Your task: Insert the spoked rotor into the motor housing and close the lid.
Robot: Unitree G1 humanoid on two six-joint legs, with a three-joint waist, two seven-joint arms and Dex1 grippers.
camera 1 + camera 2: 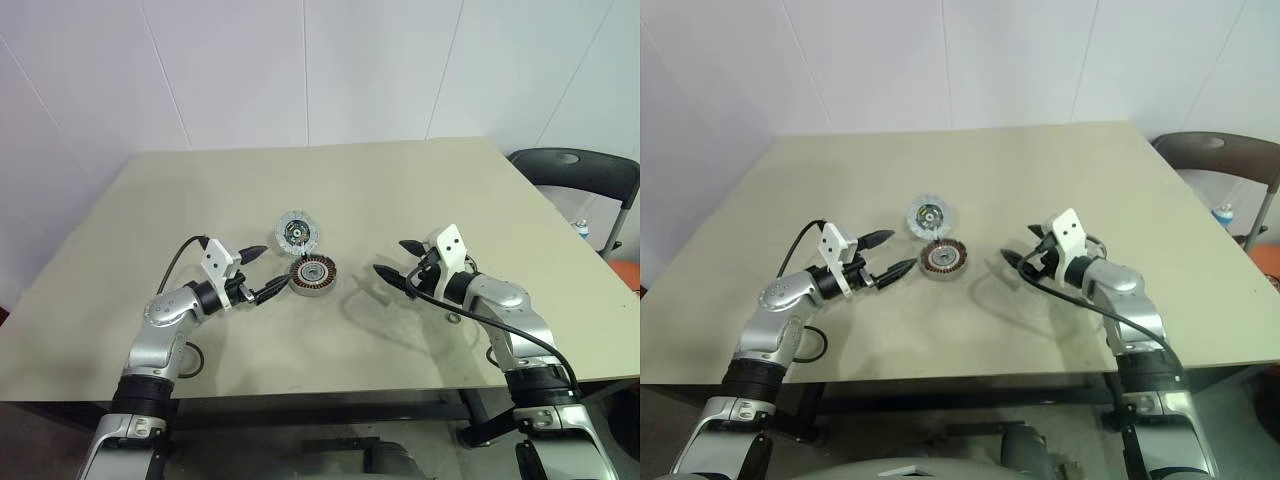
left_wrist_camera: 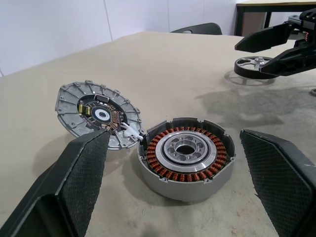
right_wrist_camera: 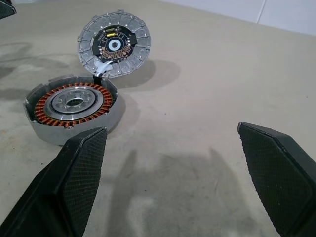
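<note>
Spoked rotor [image 2: 253, 67]: lies flat on the table [image 1: 400, 180], off to the robot's right of the motor housing. You see it in the left wrist view, just behind and below the right gripper's fingers.
Rotor axis: upright. It is a flat round disc with no long side to line up on, so you can take the rim from any direction.
Nearer arm: the right one, by my reading. The rotor sits close by that hand and well apart from the left.
Right gripper [image 1: 390, 257]: spread wide, holding nothing, pointing inward toward the housing. The rotor lies back toward its wrist, not ahead of its fingertips.
Motor housing [image 1: 313, 275]: on the table between the two grippers, open side up, copper windings showing, and the hub empty.
Lid [image 1: 296, 231]: tilted up on the far side of the housing, circuit face showing, joined to it by a white lead. It is not closed.
Left gripper [image 1: 276, 267]: spread wide and empty, its fingertips just beside the housing's left wall.
Your next move: expect to draw the right gripper back over the rotor before carrying it left to the housing.
</note>
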